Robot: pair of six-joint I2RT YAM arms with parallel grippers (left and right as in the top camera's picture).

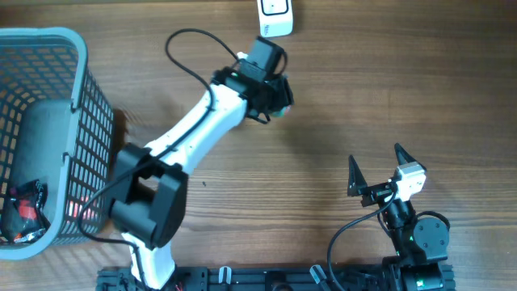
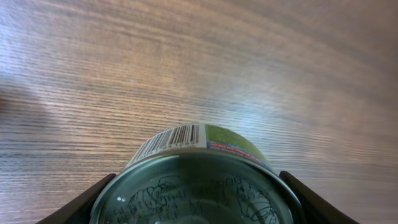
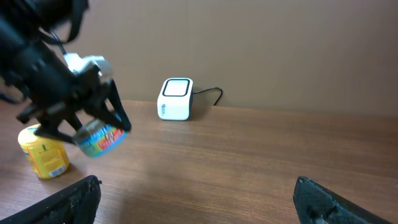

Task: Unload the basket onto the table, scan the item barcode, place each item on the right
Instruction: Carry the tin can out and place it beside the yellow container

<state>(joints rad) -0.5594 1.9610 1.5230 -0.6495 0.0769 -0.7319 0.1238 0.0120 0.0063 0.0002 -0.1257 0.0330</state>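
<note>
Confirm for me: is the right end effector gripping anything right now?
No, the black right end effector stands wide open above the brown wooden table, with nothing in it.

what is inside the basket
A red-and-black packet lies in the basket.

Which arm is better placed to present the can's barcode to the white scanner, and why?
Left. The left gripper is shut on the can, lifted close to the scanner, and the barcode shows on the can's side. The right gripper stands open and empty, far from both.
</note>
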